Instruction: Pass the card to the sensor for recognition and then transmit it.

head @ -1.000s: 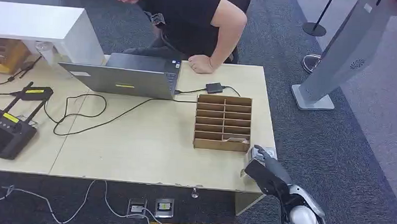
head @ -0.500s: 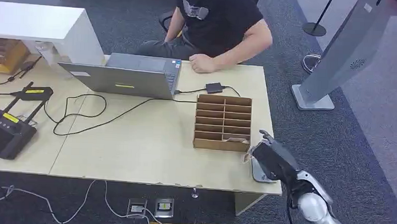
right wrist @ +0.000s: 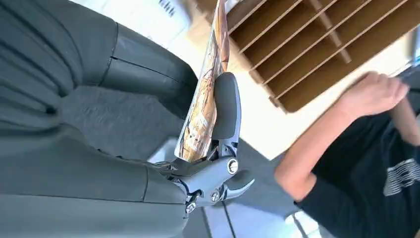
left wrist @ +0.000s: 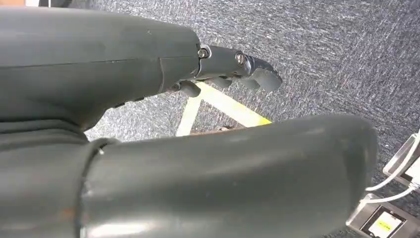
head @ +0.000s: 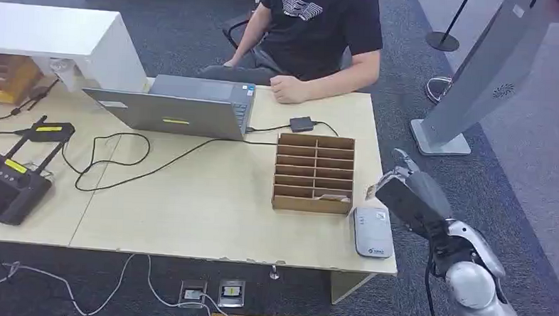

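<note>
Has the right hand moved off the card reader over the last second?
Yes. The right hand, holding the card, has lifted up and rightward off the grey sensor, past the table edge.

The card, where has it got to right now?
The card is pinched in the robot's right hand, held off the table's right edge, just right of the wooden slotted box and above the grey sensor.

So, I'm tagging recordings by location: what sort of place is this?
Probably an office or lab test area: grey carpet, a table with an open laptop and cables, a person seated at it.
</note>
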Controlling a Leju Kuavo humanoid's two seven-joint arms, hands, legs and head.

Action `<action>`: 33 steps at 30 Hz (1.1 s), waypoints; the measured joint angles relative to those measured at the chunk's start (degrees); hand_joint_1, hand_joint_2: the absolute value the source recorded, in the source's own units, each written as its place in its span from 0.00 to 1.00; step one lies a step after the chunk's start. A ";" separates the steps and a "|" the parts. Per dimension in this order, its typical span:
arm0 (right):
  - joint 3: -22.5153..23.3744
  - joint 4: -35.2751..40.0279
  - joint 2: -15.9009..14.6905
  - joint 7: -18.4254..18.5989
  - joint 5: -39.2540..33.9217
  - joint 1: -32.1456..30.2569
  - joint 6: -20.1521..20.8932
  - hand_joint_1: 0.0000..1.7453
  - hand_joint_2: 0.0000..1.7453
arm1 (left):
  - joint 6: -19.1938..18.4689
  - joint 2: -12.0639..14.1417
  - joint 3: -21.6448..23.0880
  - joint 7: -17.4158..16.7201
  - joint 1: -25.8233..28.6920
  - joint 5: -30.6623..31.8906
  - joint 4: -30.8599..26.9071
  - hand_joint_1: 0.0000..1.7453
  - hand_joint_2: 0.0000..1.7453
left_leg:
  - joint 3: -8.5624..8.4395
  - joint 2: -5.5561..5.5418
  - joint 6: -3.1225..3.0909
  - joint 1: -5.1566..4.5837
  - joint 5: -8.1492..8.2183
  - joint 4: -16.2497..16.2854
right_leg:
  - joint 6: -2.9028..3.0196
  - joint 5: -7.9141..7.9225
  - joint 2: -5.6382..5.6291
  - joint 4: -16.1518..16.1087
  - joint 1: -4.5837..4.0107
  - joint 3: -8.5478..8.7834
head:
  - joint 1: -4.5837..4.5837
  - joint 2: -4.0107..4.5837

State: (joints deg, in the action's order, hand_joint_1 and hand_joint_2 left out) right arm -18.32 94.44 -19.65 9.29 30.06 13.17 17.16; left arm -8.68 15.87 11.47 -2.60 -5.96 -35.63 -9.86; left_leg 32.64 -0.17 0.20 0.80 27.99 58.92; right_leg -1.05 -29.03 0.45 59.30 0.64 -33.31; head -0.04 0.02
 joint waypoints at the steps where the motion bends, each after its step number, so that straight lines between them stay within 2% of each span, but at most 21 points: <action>1: 0.07 -0.02 -0.09 -0.26 1.24 -0.10 -0.26 1.00 1.00 | 0.09 -0.02 0.00 0.00 0.00 -0.04 0.00 0.00 0.00 | 0.00 0.00 0.00 0.00 0.00 0.00 | 0.00 0.00 0.00 0.00 0.00 0.00 | 0.00 0.00; 6: 0.94 -3.22 -0.09 -4.40 5.70 -0.53 -2.30 1.00 1.00 | 0.50 -0.07 0.11 -0.57 0.00 -0.04 0.00 0.00 0.00 | 0.00 0.00 0.00 0.01 0.00 0.00 | 0.00 0.00 -0.01 0.00 -0.01 -0.01 | 0.02 0.00; 12: 1.86 -8.78 -0.30 -6.29 7.73 -1.11 -3.08 1.00 1.00 | -0.57 0.02 0.17 -0.35 -0.01 -0.02 0.00 0.00 0.00 | 0.02 0.00 0.00 0.00 0.00 0.00 | 0.00 0.00 0.00 0.00 0.00 -0.01 | 0.02 0.00; 18: 2.29 -13.33 -1.09 -7.30 8.76 -1.12 -3.50 1.00 1.00 | -0.83 0.20 0.20 0.13 -0.01 -0.02 0.00 0.00 0.00 | 0.03 0.00 0.00 0.00 0.00 0.00 | 0.00 0.00 0.00 0.00 0.00 -0.02 | 0.00 0.00; 33: 2.29 -18.38 -1.62 -7.74 8.87 -1.12 -3.96 1.00 1.00 | -0.83 0.31 0.22 0.15 -0.02 -0.04 0.02 0.00 0.00 | 0.04 0.00 0.00 0.00 0.00 0.00 | 0.00 0.00 0.00 0.00 0.00 -0.04 | 0.02 0.00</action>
State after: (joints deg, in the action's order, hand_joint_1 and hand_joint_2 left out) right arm -16.02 76.06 -21.27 1.55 38.93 12.05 13.20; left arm -9.51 16.17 11.69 -2.45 -5.98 -35.67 -9.84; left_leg 32.67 -0.17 0.21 0.80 27.99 58.92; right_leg -1.04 -29.04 0.45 59.30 0.64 -33.35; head -0.02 0.02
